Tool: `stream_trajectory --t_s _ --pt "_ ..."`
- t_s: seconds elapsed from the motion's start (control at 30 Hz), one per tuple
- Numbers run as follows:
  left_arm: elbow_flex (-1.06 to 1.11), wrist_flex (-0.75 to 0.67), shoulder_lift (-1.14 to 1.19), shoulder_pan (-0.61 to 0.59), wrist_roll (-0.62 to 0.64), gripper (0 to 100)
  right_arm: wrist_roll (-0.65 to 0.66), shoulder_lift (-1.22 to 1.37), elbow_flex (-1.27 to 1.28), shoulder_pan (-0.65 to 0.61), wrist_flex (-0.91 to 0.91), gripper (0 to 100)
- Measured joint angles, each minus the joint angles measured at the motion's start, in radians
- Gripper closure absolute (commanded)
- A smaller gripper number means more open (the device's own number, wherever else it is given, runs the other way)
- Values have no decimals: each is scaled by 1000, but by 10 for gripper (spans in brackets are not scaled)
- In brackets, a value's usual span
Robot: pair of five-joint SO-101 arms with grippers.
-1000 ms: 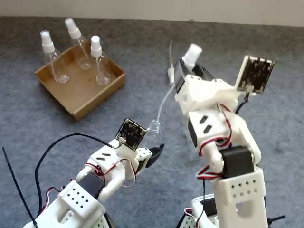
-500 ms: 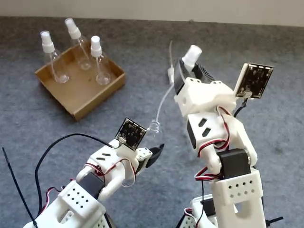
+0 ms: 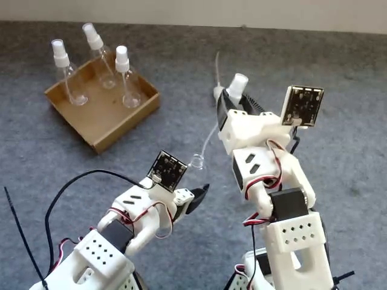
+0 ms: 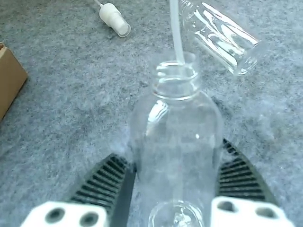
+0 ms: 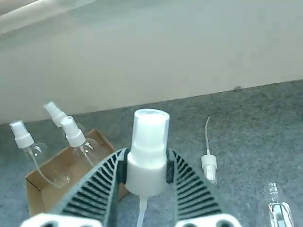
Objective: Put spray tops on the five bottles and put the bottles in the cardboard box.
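Note:
My left gripper [image 4: 175, 179] is shut on a clear open bottle [image 4: 176, 137], held up off the carpet with its neck [image 3: 196, 161] pointing away from the arm. Above it, my right gripper [image 5: 147, 172] is shut on a white spray top [image 5: 149, 149]. That spray top [image 3: 237, 84] has a thin tube [image 3: 207, 136] slanting down into the bottle's mouth [image 4: 176, 75]. The cardboard box [image 3: 124, 130] sits at the far left and holds three capped bottles [image 3: 124, 75].
A loose spray top [image 3: 216, 92] with its tube lies on the grey carpet just beyond the right gripper. Another clear bottle [image 4: 220, 30] lies on its side near it. A black cable [image 3: 66, 187] loops beside the left arm.
The right arm has lowered and swung slightly left with the spray top, sliding its tube toward the bottle's mouth. The left arm and its bottle have stayed still.

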Motion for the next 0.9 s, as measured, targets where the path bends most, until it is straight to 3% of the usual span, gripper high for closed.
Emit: stream_trajectory --t_s 0.17,0.47,0.6,0.7,0.9 --pt "0 0 0 -3 0 892 0 0 0 -49 3 994" --pt "0 -21 0 2 0 892 8 -2 0 -107 186 984" --pt "0 -61 0 3 0 892 15 -2 0 -114 253 896" --pt "0 -66 0 5 0 892 72 -3 0 -144 308 850" --pt "0 -68 0 0 0 892 170 -3 0 -241 410 849"
